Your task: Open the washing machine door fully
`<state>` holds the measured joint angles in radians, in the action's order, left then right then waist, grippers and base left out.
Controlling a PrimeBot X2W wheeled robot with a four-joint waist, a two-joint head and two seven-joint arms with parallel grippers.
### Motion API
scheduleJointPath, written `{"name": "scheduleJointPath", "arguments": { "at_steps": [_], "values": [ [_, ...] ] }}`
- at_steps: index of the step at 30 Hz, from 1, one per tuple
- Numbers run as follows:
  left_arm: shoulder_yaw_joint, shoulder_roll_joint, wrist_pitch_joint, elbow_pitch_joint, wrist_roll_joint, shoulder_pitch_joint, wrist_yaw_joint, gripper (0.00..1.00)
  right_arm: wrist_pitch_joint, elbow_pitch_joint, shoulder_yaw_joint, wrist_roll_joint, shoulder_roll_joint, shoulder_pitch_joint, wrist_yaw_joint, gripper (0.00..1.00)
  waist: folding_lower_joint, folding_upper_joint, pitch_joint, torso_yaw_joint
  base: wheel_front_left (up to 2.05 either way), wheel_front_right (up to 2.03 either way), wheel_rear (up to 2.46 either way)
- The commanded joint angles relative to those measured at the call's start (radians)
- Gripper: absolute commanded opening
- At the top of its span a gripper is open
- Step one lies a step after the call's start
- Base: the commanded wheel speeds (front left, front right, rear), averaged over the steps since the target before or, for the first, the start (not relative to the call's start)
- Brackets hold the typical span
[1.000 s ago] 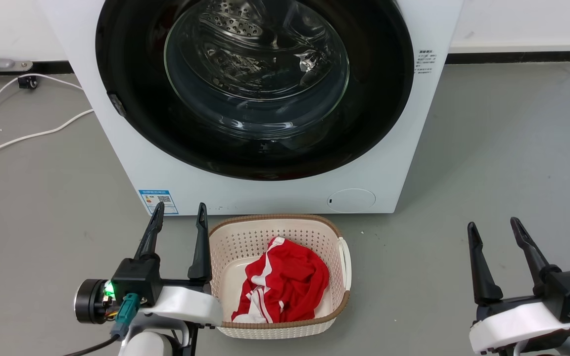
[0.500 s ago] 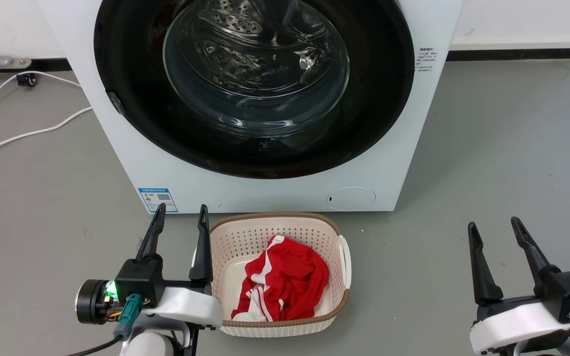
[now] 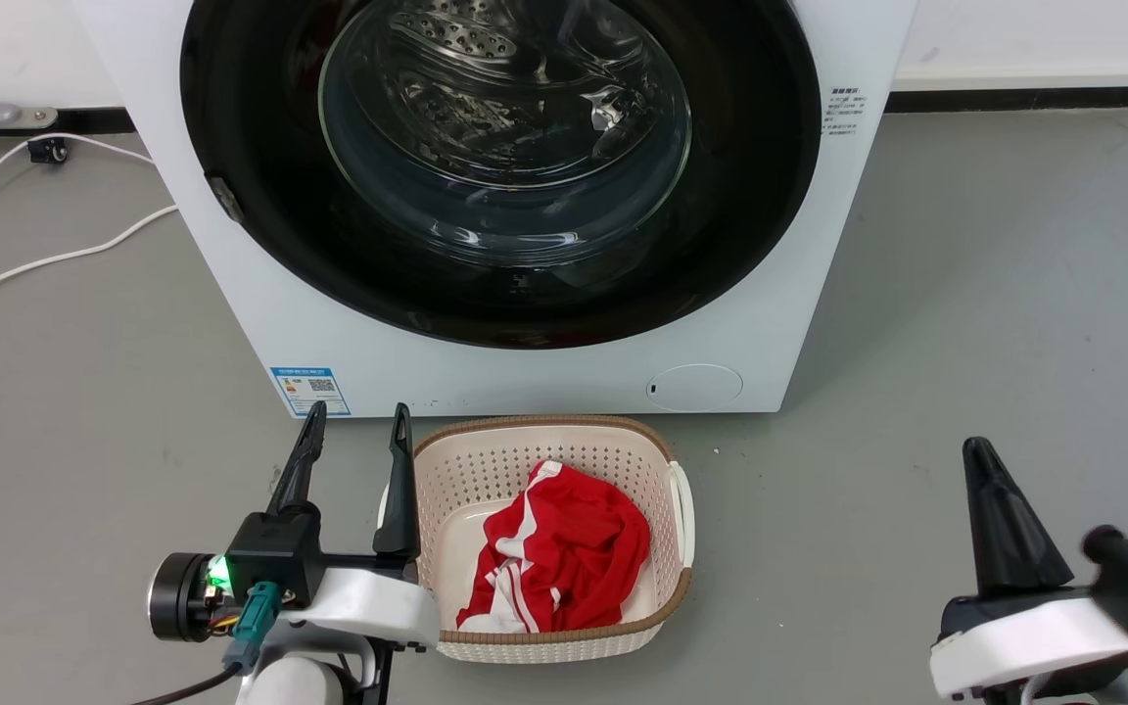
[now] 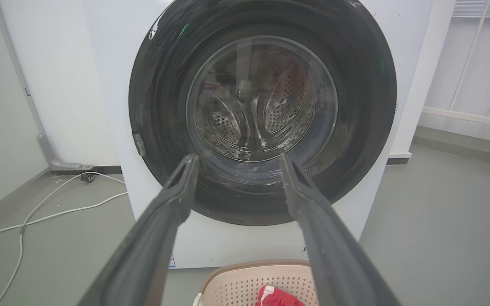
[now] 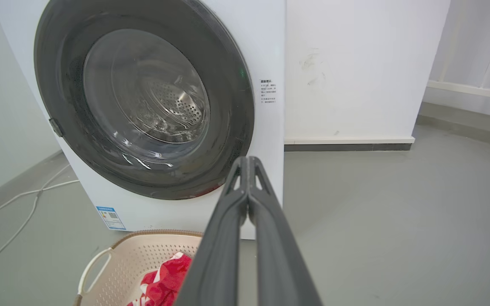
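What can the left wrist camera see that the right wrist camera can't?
Left wrist camera: the left gripper, fingers spread wide. Right wrist camera: the right gripper, fingers pressed together, plus the blue label sticker in full. Both: the closed washing machine door, the basket and the red cloth.

1. Left gripper (image 4: pixel 238 158): two long dark fingers (image 4: pixel 172 204) spread wide apart, nothing btwn them, tips up in front of the door's lower half.
2. Large round glossy black door w/ clear glass centre (image 4: pixel 262 97): flush on the white boxy washing machine (image 4: pixel 236 244).
3. Perforated steel drum (image 4: pixel 223 125) shows thru the glass.
4. Cream perforated plastic basket (image 4: pixel 236 284) at bottom edge, red cloth (image 4: pixel 277 297) inside.
5. White cable (image 4: pixel 58 211) on grey floor (image 4: pixel 432 238), left of machine.
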<state>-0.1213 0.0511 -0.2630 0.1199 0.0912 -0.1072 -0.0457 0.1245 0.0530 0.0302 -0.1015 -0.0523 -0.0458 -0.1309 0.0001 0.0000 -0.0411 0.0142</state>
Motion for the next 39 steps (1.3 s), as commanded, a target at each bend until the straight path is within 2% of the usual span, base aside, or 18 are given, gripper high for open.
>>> {"name": "scheduleJointPath", "arguments": {
  "at_steps": [1, 4, 7, 9, 12, 15, 18, 21, 27, 34, 39],
  "values": [
    [0.002, -0.001, -0.003, -0.004, 0.001, -0.007, -0.006, 1.0, 0.01, -0.003, 0.001, -0.037, 0.004, 0.007, 0.0, 0.0, -0.0001, 0.0, 0.0, 0.0, 0.0, 0.0, 0.0],
    [0.002, -0.001, -0.003, -0.008, 0.005, -0.006, -0.007, 1.0, 0.021, -0.016, 0.009, -0.232, 0.003, 0.023, 0.0, 0.0, -0.0001, 0.0, -0.003, 0.001, 0.0, 0.0, 0.0],
    [0.002, -0.001, -0.003, -0.011, 0.009, -0.005, -0.011, 1.0, 0.033, -0.035, 0.006, -0.538, 0.004, 0.044, 0.0, 0.0, -0.0001, 0.0, -0.006, 0.002, 0.0, 0.0, 0.0],
    [0.0, -0.001, -0.003, -0.014, 0.01, -0.006, -0.011, 1.0, 0.027, -0.042, -0.001, -0.788, 0.003, 0.065, 0.0, 0.0, -0.0001, 0.0, -0.01, 0.002, 0.0, 0.0, 0.0],
    [0.002, -0.001, -0.003, -0.021, 0.014, -0.008, -0.017, 1.0, -0.014, -0.04, 0.009, -1.047, 0.003, 0.102, 0.0, 0.0, -0.0001, 0.0, -0.018, 0.005, 0.0, 0.0, 0.0],
    [-0.001, -0.001, -0.003, -0.029, 0.016, -0.014, -0.02, 1.0, -0.065, -0.06, 0.052, -1.249, 0.002, 0.155, 0.0, 0.0, -0.0001, 0.0, -0.032, 0.006, 0.0, 0.0, 0.0],
    [-0.004, -0.001, -0.003, -0.038, 0.015, -0.025, -0.024, 1.0, -0.124, -0.113, 0.106, -1.379, -0.002, 0.224, 0.0, 0.0, -0.0001, 0.0, -0.053, 0.005, 0.0, 0.0, 0.0],
    [-0.01, -0.001, -0.003, -0.048, 0.012, -0.039, -0.026, 1.0, -0.174, -0.159, 0.149, -1.478, -0.018, 0.313, 0.0, 0.0, -0.0001, 0.0, -0.081, -0.001, 0.0, 0.0, 0.0],
    [-0.023, -0.001, -0.003, -0.084, 0.009, -0.074, -0.034, 1.0, -0.233, -0.297, 0.178, -1.542, -0.09, 0.496, 0.0, 0.0, -0.0001, 0.0, -0.153, -0.016, 0.0, 0.0, 0.0],
    [-0.052, -0.001, -0.003, -0.134, 0.006, -0.131, -0.052, 1.0, -0.321, -0.492, 0.163, -1.58, -0.205, 0.767, 0.0, 0.0, -0.0001, 0.0, -0.246, -0.038, 0.0, 0.0, 0.0],
    [-0.066, -0.001, -0.003, -0.16, -0.002, -0.172, -0.062, 1.0, -0.382, -0.62, 0.106, -1.547, -0.29, 0.97, 0.0, 0.0, -0.0001, 0.0, -0.307, -0.05, 0.0, 0.0, 0.0]
  ]
}}
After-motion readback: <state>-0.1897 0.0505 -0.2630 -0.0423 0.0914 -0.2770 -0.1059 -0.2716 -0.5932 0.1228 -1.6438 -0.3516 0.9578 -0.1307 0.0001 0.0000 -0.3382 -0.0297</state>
